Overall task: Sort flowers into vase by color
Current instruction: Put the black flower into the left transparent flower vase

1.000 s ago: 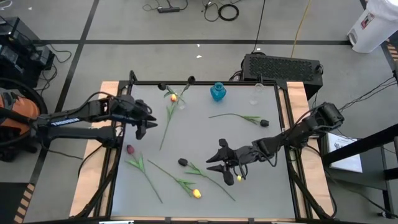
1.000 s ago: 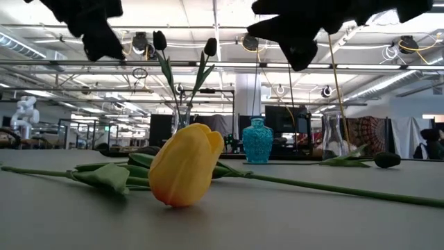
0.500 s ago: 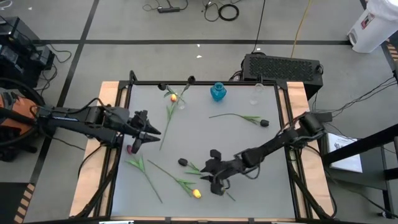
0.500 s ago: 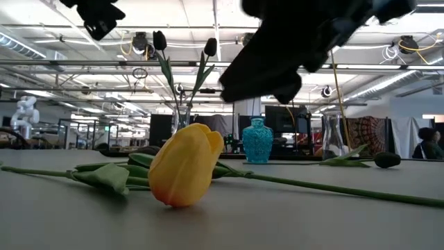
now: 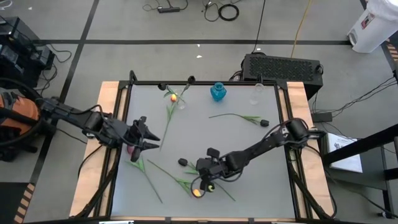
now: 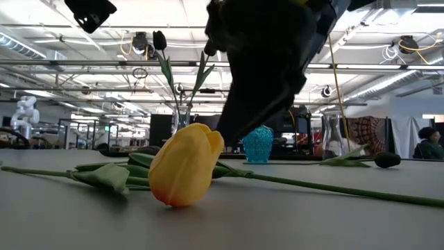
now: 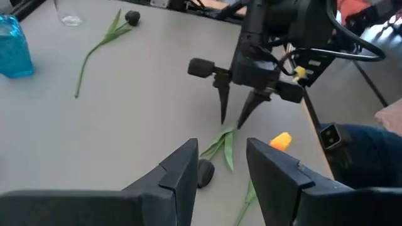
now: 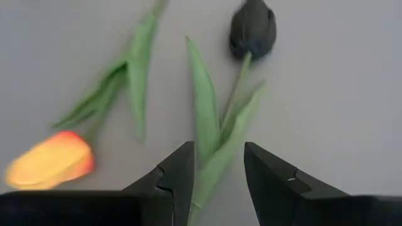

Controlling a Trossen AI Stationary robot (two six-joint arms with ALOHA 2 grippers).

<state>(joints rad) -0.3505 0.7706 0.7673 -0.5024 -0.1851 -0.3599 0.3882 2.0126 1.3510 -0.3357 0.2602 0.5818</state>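
A black tulip lies near the table's front, its head (image 5: 183, 162) toward the left and its leafy stem (image 8: 217, 141) running right. My right gripper (image 5: 206, 178) hovers open and slanting down over that stem, one finger on each side of the leaves (image 7: 224, 143), just above them. A yellow tulip (image 5: 197, 193) lies close beside it, and a dark red tulip (image 5: 130, 149) lies at the left. My left gripper (image 5: 148, 137) hangs open above the left part of the table, near the dark red tulip. A clear vase (image 6: 182, 117) at the back holds two black tulips.
A blue vase (image 5: 217, 92) and an empty clear vase (image 5: 256, 93) stand at the far edge. Another black tulip (image 5: 264, 123) lies at the right. One more yellow tulip (image 5: 174, 98) lies at the back left. The table's middle is bare.
My right gripper has travelled toward the table's left and near edges and sunk, tipping more steeply down, until it hangs over the black tulip's stem. My left gripper has swung toward the near edge, over the dark red tulip. No flower has moved.
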